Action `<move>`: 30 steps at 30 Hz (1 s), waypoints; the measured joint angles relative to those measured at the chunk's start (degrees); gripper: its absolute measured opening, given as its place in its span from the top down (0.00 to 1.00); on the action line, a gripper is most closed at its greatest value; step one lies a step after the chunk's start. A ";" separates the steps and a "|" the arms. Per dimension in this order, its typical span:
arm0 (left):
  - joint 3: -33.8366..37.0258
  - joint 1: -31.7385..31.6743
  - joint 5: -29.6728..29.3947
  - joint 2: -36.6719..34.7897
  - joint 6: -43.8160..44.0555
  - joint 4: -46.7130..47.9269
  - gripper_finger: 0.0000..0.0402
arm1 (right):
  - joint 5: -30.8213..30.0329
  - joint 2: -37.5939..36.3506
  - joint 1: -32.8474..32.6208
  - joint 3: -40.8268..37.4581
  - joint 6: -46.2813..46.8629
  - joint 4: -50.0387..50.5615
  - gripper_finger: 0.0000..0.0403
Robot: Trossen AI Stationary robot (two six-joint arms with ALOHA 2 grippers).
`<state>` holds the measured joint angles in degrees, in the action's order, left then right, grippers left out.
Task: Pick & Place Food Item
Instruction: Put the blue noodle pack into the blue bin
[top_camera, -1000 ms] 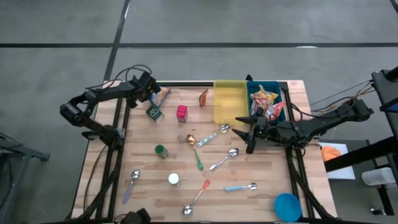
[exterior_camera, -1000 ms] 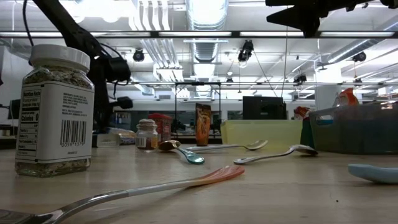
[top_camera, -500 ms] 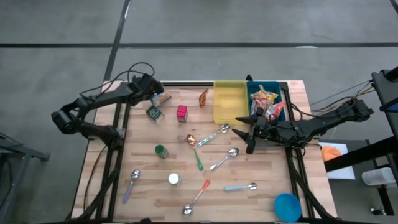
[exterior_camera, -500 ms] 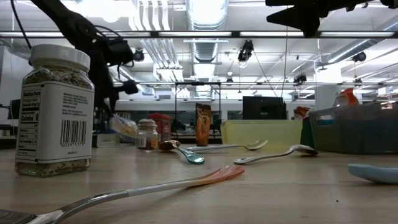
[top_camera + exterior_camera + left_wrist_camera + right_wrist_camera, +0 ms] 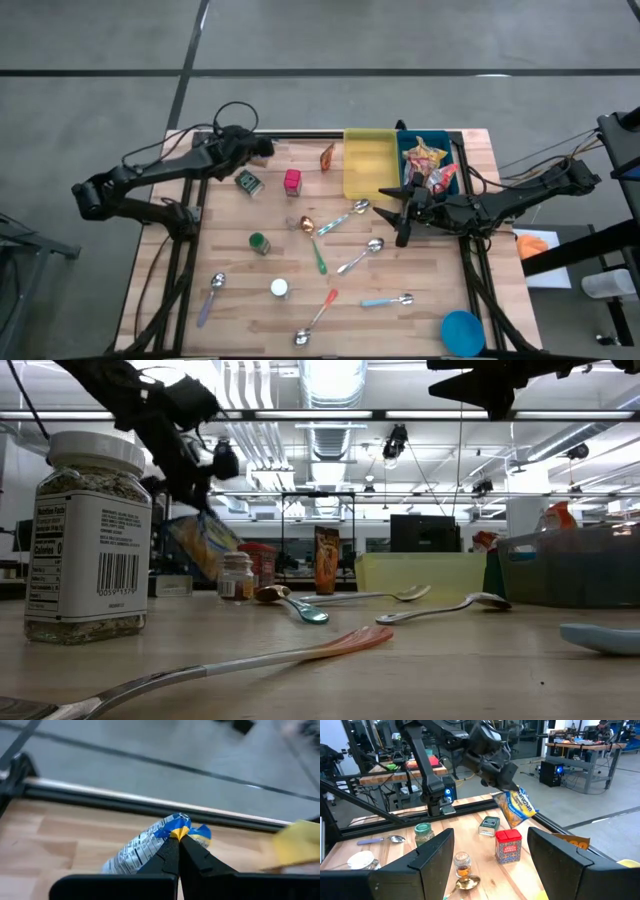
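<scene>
A blue-and-yellow snack bag (image 5: 517, 807) hangs over the table's far left part, below my left gripper (image 5: 258, 147), which is shut on it. In the low view the bag (image 5: 205, 545) slants clear of the tabletop. My right gripper (image 5: 405, 215) hovers open and empty near the table's middle right, in front of a yellow bin (image 5: 368, 165) and a blue bin (image 5: 447, 184) that holds snack packets. My left gripper pinches the bag's crimped end (image 5: 176, 831) between its two fingertips (image 5: 167, 851). The fingers slant downward from the table's left side. The bag hangs tilted below them, lifted clear of the table.
A green tin (image 5: 249, 182), a red box (image 5: 292, 181) and an orange packet (image 5: 327, 157) lie near the bag. Several spoons, a small spice jar (image 5: 293, 222), a green-lidded jar (image 5: 259, 243), a white-lidded jar (image 5: 279, 288) and a blue bowl (image 5: 461, 332) are spread over the table.
My left gripper has risen and gone toward the table's right edge, rolling as it went, still shut on the bag. The bag has come up off the table and now hangs tilted in the air.
</scene>
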<state>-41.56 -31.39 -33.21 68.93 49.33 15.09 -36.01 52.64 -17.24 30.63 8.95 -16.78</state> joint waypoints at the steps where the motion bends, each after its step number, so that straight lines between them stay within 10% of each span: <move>1: 0.00 0.81 -0.16 -0.60 -0.98 -0.89 1.00 | 0.00 0.00 0.00 0.00 0.00 -0.02 0.38; 14: 0.76 12.68 0.67 -5.47 -14.76 -16.21 1.00 | 0.00 0.00 0.00 0.00 0.00 0.00 0.38; 30: 0.76 26.79 16.35 -2.36 -33.61 -34.88 1.00 | 0.00 0.00 -0.01 0.00 0.00 0.02 0.38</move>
<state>-40.80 -4.59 -16.86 66.57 15.73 -19.79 -36.01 52.64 -17.25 30.63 8.95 -16.76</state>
